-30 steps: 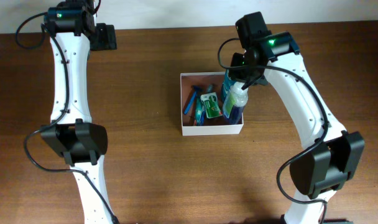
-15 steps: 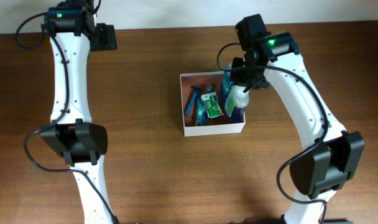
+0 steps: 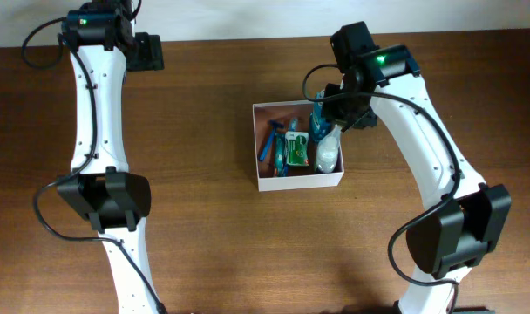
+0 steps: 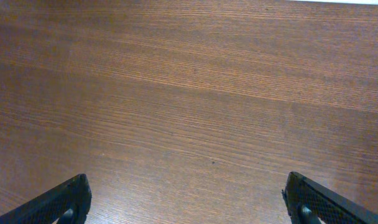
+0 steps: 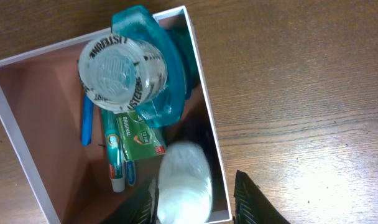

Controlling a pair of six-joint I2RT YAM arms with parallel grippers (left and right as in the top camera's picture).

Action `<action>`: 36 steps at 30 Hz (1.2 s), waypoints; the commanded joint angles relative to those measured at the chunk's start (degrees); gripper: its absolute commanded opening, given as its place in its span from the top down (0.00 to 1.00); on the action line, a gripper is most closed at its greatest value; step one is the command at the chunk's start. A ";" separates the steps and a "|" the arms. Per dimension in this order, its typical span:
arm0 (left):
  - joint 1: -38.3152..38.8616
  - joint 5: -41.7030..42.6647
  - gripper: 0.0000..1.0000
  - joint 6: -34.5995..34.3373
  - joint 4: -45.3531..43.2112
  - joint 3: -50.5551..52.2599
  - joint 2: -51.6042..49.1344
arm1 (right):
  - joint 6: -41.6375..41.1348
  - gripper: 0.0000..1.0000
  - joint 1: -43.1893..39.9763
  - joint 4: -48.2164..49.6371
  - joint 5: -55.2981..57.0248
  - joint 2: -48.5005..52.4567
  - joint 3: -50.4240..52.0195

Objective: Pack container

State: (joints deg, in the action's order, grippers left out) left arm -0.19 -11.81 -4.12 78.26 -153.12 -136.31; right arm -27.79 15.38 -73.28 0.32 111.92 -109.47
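Observation:
The container (image 3: 300, 181) is a square white-walled box with a pinkish-brown floor at the table's middle; it also shows in the right wrist view (image 5: 204, 93). Inside lie a blue Listerine bottle (image 3: 318, 120) (image 5: 124, 68), a green packet (image 3: 296, 148) (image 5: 137, 134), a toothpaste tube (image 5: 114, 169), a blue stick-shaped item (image 3: 269, 145) and a white rounded item (image 3: 328, 155) (image 5: 184, 180). My right gripper (image 3: 342, 112) (image 5: 198, 202) is open above the box's right edge, its fingers either side of the blurred white item. My left gripper (image 3: 148, 52) (image 4: 189, 200) is open and empty at the far left.
Bare brown wooden table (image 4: 195, 99) lies all round the box. The table's back edge meets a white wall (image 3: 248, 17) at the top. Both arm bases stand near the front edge.
The white item has left my right gripper and dropped onto the box floor at the front right. The right gripper has opened and drawn back slightly. The left arm has not moved.

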 commanded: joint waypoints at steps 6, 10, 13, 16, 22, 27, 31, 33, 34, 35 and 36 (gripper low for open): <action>-0.24 0.42 0.01 0.28 -0.09 -0.68 0.24 | 2.51 0.64 0.35 -0.46 -0.22 -1.07 -0.59; -0.24 0.42 0.01 0.28 -0.09 -0.68 0.24 | 3.96 0.58 0.31 -1.55 -0.02 -2.12 -4.24; -0.24 0.42 0.01 0.28 -0.09 -0.68 0.24 | 5.07 0.44 0.31 -5.53 3.32 -2.93 -10.58; -0.24 0.42 0.01 0.28 -0.09 -0.68 0.24 | 5.03 0.25 0.31 -12.98 11.32 -3.17 -19.26; -0.24 0.42 0.01 0.28 -0.09 -0.68 0.24 | 5.11 0.02 -0.57 -24.09 16.63 -3.37 -31.21; -0.24 0.42 0.01 0.28 -0.07 -0.68 0.24 | 4.42 0.02 -0.87 -24.06 14.73 -6.71 -31.23; -0.24 0.42 0.01 0.28 -0.07 -0.68 0.24 | 4.46 0.02 -0.76 -24.06 14.58 -8.83 -31.23; -0.24 0.42 0.01 0.28 -0.04 -0.68 0.24 | 4.46 0.01 -0.79 -24.04 13.86 -9.31 -31.23; -0.24 0.42 0.01 0.28 0.02 -0.68 0.24 | 4.46 0.02 -0.79 -24.04 13.29 -9.35 -31.23; -0.24 0.42 0.01 0.28 0.02 -0.68 0.24 | 4.44 0.02 -0.79 -24.04 13.07 -9.35 -31.23; -0.24 0.42 0.01 0.28 0.04 -0.68 0.24 | 4.44 0.02 -0.79 -24.04 12.87 -9.33 -31.23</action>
State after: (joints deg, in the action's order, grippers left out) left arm -0.19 -11.81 -4.12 78.26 -153.12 -136.31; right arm -23.11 14.76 -96.97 13.65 104.07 -139.85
